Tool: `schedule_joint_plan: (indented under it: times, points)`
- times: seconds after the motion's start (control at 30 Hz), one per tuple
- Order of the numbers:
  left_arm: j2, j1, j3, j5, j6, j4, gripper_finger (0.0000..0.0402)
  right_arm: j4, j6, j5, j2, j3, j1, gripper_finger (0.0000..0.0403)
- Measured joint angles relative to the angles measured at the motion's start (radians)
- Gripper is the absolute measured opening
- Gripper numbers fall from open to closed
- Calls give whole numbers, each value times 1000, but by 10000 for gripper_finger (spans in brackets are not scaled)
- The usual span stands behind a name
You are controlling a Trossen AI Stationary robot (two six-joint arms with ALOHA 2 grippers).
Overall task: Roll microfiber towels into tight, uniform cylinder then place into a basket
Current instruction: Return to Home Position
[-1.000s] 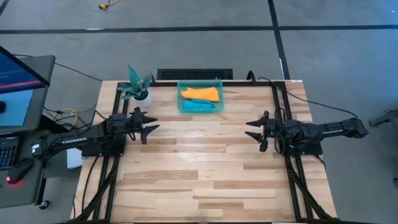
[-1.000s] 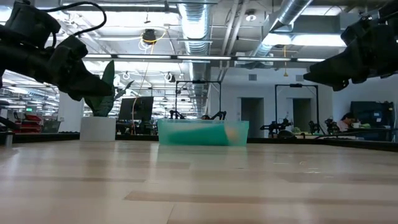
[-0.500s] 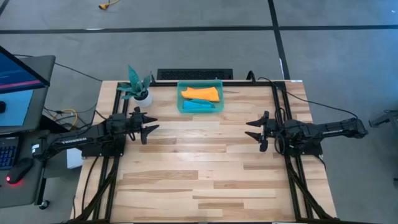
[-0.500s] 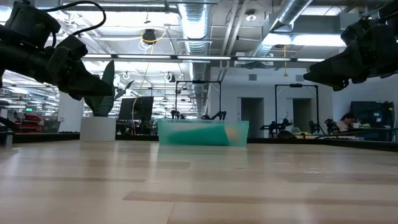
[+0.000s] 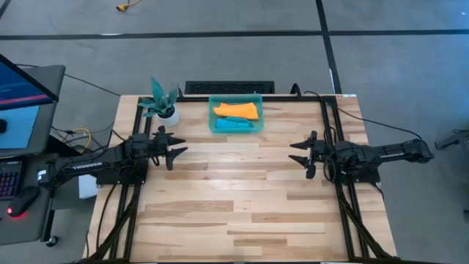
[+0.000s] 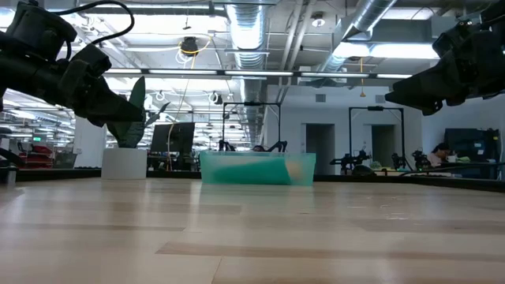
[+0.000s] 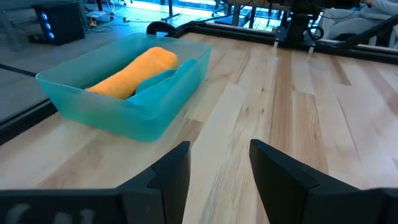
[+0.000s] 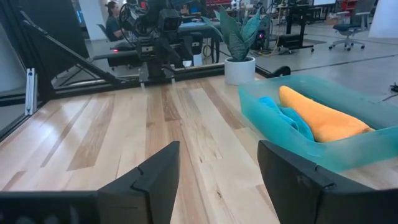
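High view: 2 towels (image 5: 236, 111) in basket (image 5: 211, 117).

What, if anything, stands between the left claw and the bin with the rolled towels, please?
Nothing visible does. Only bare table lies between the left claw and the bin, where the orange towel and blue towel lie. The potted plant stands off to the side of that line.

In the low view the basket (image 6: 205, 170) wall shows only a vague teal and yellow smear, so the towels (image 6: 246, 170) inside cannot be told apart. The high view's left edge cuts off the monitor (image 5: 22, 81). A person (image 6: 439, 155) far right is too small to describe.
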State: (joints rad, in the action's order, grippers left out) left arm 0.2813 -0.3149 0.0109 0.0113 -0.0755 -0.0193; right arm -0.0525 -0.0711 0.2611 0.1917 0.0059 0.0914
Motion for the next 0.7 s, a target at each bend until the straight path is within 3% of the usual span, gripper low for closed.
schedule_joint_plan:
  times: [0.7]
  points:
    - [0,0,0,0,5,0,158,0,0,0,0,0,0,237]
